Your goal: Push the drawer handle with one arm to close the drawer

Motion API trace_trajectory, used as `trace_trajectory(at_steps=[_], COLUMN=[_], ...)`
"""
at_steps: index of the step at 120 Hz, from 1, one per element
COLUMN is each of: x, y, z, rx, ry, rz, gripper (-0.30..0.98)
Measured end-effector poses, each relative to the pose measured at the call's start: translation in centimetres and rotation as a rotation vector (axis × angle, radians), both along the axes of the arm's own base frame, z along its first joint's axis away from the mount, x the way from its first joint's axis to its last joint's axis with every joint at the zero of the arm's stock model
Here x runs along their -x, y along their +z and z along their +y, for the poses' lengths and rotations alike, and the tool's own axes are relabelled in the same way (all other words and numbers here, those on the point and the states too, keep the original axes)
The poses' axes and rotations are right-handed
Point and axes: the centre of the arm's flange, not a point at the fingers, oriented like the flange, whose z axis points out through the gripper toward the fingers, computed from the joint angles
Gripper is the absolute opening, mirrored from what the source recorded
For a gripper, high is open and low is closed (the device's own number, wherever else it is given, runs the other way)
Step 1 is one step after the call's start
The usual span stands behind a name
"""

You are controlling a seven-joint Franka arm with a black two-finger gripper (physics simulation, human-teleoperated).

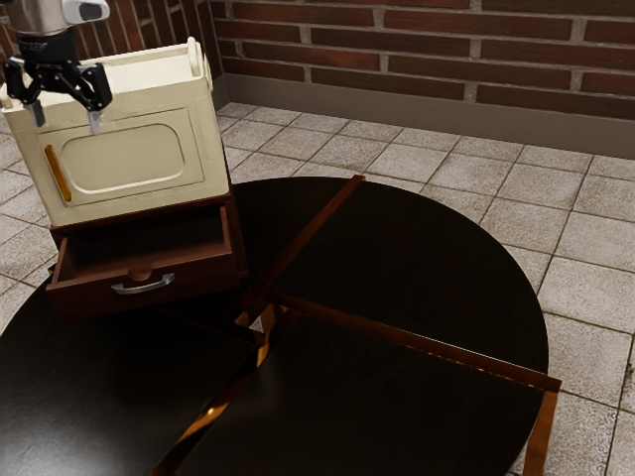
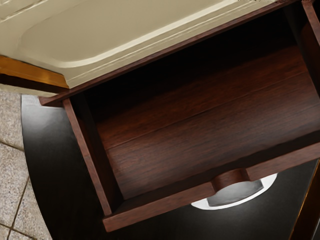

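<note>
My gripper (image 1: 67, 111) hangs at the exterior view's upper left, in front of the cream cabinet's upper part, its two fingers spread apart with nothing between them. Below it, the dark red-brown drawer (image 1: 147, 284) stands pulled out of its wooden housing, its inside bare. A curved silver handle (image 1: 143, 286) is fixed to the drawer's front, well below the gripper and apart from it. The wrist view looks down into the drawer (image 2: 200, 135), with the handle (image 2: 235, 201) beyond its front edge.
The cream cabinet (image 1: 198, 149), with a door and orange-brown door handle (image 1: 58, 173), rests on the drawer housing. Both stand on a round black table (image 1: 427, 268) crossed by raised brown strips (image 1: 417, 342). A brick wall (image 1: 427, 50) rises behind the tiled floor.
</note>
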Motion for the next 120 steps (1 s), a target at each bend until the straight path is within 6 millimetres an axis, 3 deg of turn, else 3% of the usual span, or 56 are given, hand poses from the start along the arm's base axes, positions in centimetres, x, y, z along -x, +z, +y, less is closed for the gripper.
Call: trace_trajectory(at_steps=[17, 28, 38, 51, 57, 66, 77, 89, 100, 111, 120], x=[1.4, 4.5, 4.3, 2.8, 2.6, 3.0, 4.0, 5.6, 6.7, 6.9, 7.4], y=[1.0, 6.6, 8.5, 8.0, 7.9, 7.8, 6.7, 4.5, 1.0, -3.2, -5.6], z=[2.6, 2.7, -0.1, -5.2, -6.1, -5.8, -5.0, -6.3, -7.2, -7.0, -6.9], rx=[-0.01, -0.049, -0.061, -0.051, -0.047, -0.043, -0.036, -0.027, -0.019, -0.009, -0.003], ry=[0.053, 0.07, 0.021, -0.076, -0.09, -0.077, -0.049, -0.067, -0.082, -0.077, -0.075], rz=[-0.016, -0.124, -0.164, -0.153, -0.147, -0.13, -0.084, -0.017, 0.049, 0.11, 0.132], gripper=[0.69, 0.69, 0.69, 0.69, 0.66, 0.51, 0.29, 0.12, 0.03, -0.02, -0.05])
